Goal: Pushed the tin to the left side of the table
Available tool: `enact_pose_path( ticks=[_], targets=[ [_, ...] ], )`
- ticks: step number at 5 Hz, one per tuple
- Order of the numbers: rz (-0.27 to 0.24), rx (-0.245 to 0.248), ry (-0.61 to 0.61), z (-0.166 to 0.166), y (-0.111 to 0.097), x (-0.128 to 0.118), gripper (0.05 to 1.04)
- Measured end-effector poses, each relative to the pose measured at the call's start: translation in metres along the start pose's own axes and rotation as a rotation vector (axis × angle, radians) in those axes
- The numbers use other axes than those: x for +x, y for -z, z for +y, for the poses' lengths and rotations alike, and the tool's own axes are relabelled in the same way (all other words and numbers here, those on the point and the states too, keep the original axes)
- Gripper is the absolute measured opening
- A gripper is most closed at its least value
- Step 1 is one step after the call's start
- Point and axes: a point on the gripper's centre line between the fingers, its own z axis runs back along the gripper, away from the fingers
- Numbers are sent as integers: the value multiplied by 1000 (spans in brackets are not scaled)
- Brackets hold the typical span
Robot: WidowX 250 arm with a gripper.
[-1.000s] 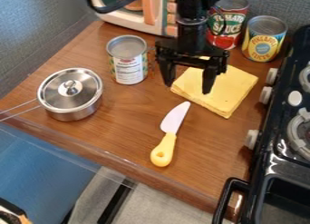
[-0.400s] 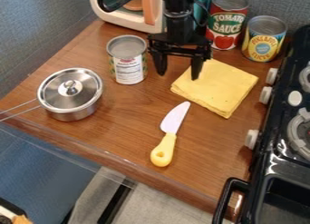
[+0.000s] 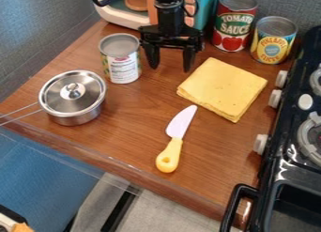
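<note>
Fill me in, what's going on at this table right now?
The robot arm has its gripper low over the table, fingers spread with nothing held between them. One finger is right beside the upright tin, seemingly lined up to push it left; whether they touch, I can't tell. The tin stands behind the lidded pot. The knife and folded yellow cloth or sheets lie to the right of the pot.

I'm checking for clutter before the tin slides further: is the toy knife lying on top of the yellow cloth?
No, the knife lies on bare wood in front of the yellow cloth.
</note>
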Motion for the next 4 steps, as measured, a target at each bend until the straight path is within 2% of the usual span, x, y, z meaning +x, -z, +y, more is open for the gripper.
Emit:
enact_pose_path(
  ticks=[1,3,4],
  targets=[
    [11,4,-8,18,-3,0,1000],
    [21,6,70,38,-4,-1,1000],
    [42,-5,79,59,-7,-5,1000]
  ],
)
